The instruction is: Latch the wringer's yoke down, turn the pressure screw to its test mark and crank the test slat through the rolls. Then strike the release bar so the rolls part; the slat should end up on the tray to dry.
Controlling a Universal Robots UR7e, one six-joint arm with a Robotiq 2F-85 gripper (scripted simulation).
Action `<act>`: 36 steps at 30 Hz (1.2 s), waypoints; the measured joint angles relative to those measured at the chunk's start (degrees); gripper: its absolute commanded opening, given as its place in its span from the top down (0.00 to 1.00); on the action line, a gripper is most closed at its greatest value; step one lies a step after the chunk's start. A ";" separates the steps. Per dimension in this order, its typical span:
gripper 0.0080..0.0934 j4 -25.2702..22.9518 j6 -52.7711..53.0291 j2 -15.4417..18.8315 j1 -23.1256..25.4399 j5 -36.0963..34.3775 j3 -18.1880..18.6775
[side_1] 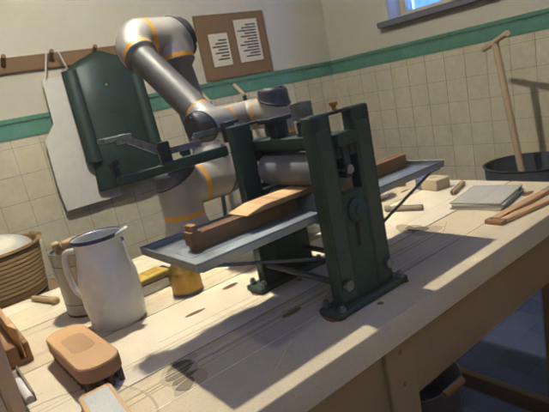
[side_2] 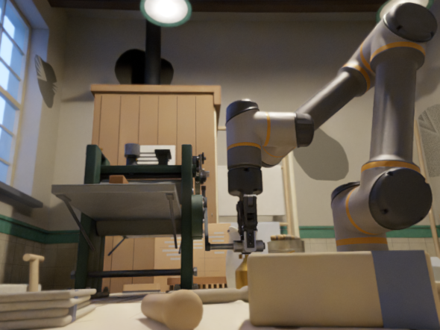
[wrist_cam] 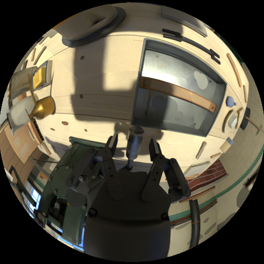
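Note:
The crank handle of the green wringer is hidden behind the frame from the side camera; it shows at the wringer's far side, low down. My gripper hangs straight down over that handle, open and holding nothing, with the handle between its fingers. The light wooden test slat lies through the rolls, on a darker board over the grey tray. From the wrist camera a wooden strip lies slantwise on a separate metal tray.
A white enamel jug stands at the bench's left, with a scrubbing brush in front of it and a brass funnel under the tray's end. A folded cloth and sticks lie at the right.

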 measured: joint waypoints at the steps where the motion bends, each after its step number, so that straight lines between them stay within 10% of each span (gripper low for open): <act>1: 0.30 0.04 0.00 -0.02 0.00 0.00 -0.01; 17: 0.30 5.07 0.00 -2.92 0.00 0.00 -2.14; 36: 0.30 22.37 0.00 -10.34 0.00 0.00 -12.05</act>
